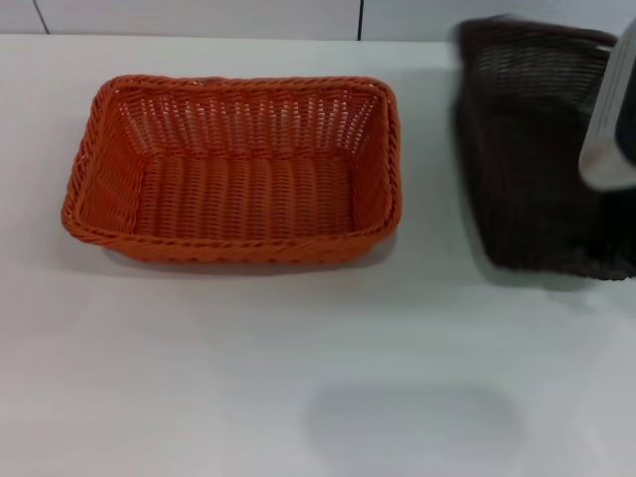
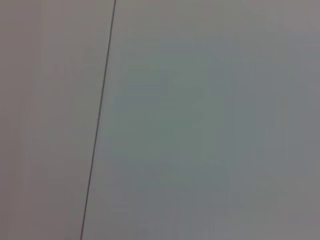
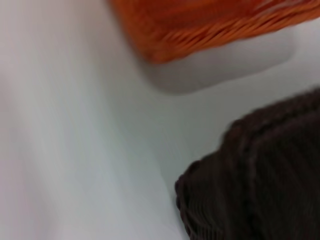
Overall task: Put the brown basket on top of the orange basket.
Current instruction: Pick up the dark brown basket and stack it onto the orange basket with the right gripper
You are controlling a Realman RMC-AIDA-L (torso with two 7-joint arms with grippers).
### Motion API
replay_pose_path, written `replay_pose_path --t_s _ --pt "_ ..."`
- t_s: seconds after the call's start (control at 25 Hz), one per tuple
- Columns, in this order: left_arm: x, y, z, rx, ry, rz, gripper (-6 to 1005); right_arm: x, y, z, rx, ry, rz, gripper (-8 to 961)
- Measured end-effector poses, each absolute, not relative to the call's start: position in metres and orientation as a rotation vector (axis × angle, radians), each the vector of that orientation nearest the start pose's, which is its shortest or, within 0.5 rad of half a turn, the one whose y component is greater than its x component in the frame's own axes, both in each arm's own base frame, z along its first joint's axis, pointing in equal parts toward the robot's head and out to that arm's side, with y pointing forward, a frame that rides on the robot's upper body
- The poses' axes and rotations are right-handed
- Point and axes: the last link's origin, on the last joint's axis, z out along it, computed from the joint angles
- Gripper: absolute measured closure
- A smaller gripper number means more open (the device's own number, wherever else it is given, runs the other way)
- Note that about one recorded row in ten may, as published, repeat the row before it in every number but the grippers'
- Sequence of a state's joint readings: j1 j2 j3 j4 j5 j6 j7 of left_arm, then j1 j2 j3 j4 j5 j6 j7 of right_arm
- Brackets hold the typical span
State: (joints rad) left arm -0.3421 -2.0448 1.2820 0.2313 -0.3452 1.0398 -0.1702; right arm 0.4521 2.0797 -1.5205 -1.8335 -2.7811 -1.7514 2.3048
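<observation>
On the white table [image 1: 298, 378], the right gripper [image 1: 611, 119] is over the brown basket [image 1: 537, 159] at the right edge; its grasp cannot be told. A shallow hold could drop it short of the orange basket [image 1: 234, 169], mid-table toward the far edge.

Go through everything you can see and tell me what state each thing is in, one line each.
orange basket: upright on the table, empty, nothing stacked on it.
brown basket: to the right of the orange one, apart from it, tilted, not yet stacked.
right arm: over the brown basket, its grasp cannot be told; its tool is partly visible.
left arm: not in view.
table: white, holding both baskets.
</observation>
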Motion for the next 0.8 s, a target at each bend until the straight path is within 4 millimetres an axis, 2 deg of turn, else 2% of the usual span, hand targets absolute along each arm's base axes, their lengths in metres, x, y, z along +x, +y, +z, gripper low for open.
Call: replay_pose_path --t_s 0.24,0.28,0.32,0.36,0.44,0.48,0.64,0.68,0.72,0.76,0.8 --pt "-0.410 0.312 0.092 -1.036 -0.690 -0.595 260 0.130 0.319 0.056 -2.485 0.288 -0.604 726" --pt "-0.410 0.312 0.092 -1.034 -0.691 -0.597 260 0.120 0.318 0.062 -2.454 0.280 -0.552 732" --pt "-0.410 0.312 0.092 -1.034 -0.691 -0.597 260 0.120 0.318 0.062 -2.454 0.280 -0.552 732" --pt "-0.411 0.312 0.092 -1.034 -0.691 -0.597 260 0.107 0.316 0.069 -2.423 0.259 -0.495 733" --pt "-0.411 0.312 0.092 -1.032 -0.691 -0.597 260 0.102 0.316 0.071 -2.417 0.243 -0.476 734" --pt "-0.411 0.312 0.093 -1.031 -0.691 -0.596 260 0.092 0.315 0.073 -2.418 0.202 -0.441 734" --pt "-0.411 0.312 0.094 -1.034 -0.690 -0.598 260 0.080 0.314 0.068 -2.465 0.115 -0.421 735" --pt "-0.411 0.312 0.094 -1.035 -0.691 -0.599 260 0.073 0.312 0.062 -2.503 0.010 -0.428 735" --pt "-0.411 0.312 0.094 -1.035 -0.691 -0.599 260 0.073 0.312 0.062 -2.503 0.010 -0.428 735" --pt "-0.411 0.312 0.094 -1.035 -0.691 -0.600 260 0.067 0.311 0.055 -2.525 -0.111 -0.437 735" --pt "-0.411 0.312 0.094 -1.035 -0.691 -0.600 260 0.067 0.311 0.055 -2.525 -0.111 -0.437 736"
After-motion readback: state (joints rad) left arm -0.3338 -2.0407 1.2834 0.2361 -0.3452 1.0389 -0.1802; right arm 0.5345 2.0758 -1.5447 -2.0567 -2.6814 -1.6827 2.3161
